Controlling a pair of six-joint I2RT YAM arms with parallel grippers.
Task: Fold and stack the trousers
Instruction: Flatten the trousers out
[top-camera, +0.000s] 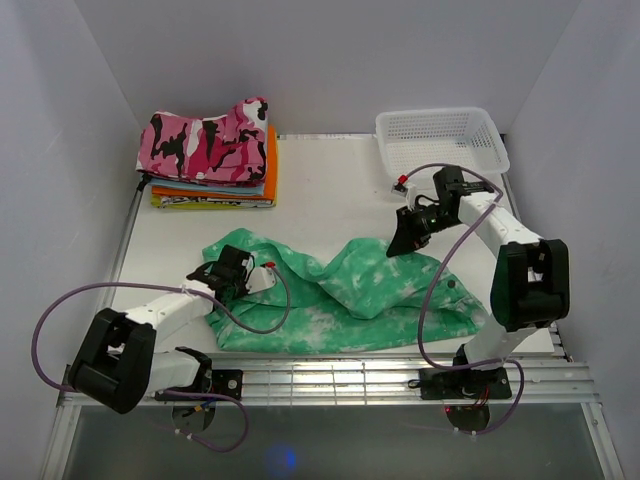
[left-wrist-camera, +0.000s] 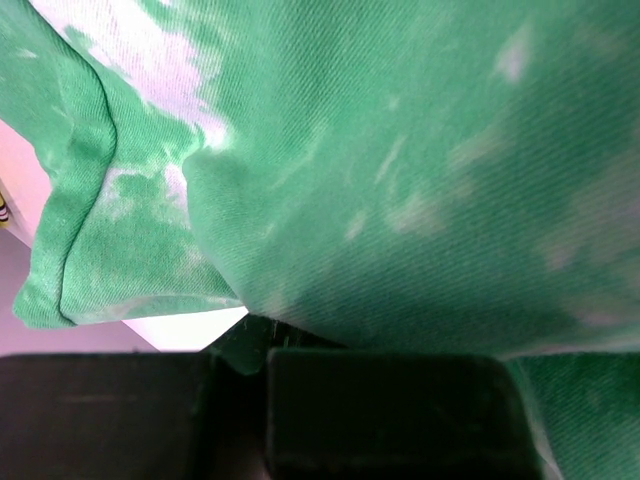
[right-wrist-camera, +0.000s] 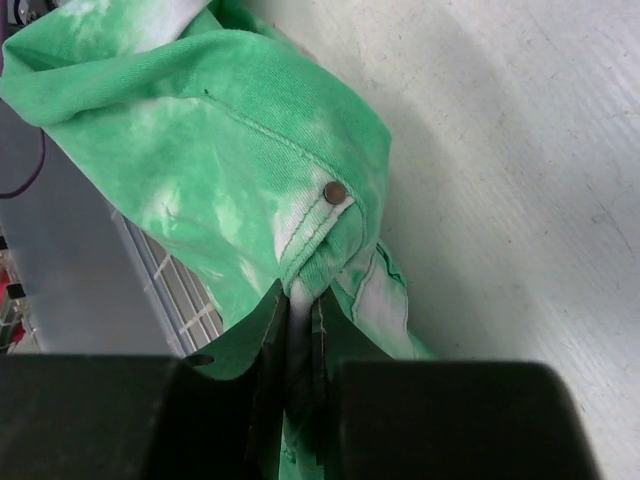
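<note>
Gripping the trousers (top-camera: 350, 300) at two places. On the right, pinching a thin fold of seam just under a metal rivet (right-wrist-camera: 335, 192) with the right end effector (right-wrist-camera: 297, 335), jaws clenched on the cloth. On the left, clenched as well with the left end effector (left-wrist-camera: 240, 365); a sliver of green in the gap between the fingers, so probably grasping the cloth there, though hem or waist cannot be told.

Spread across the near half of the surface (top-camera: 330, 190), long axis running left to right, well apart from the clothes stack (top-camera: 210, 150) at far left and the basket (top-camera: 440, 140) at far right. Reached from both sides: left arm nearer the left end, right arm nearer the far-right edge. For the fold, likely calling for one end carried along that long axis over the other.

Soft and rumpled to look at: mint green with white blotches, bunched into ridges through the middle, flatter along the near edge.
</note>
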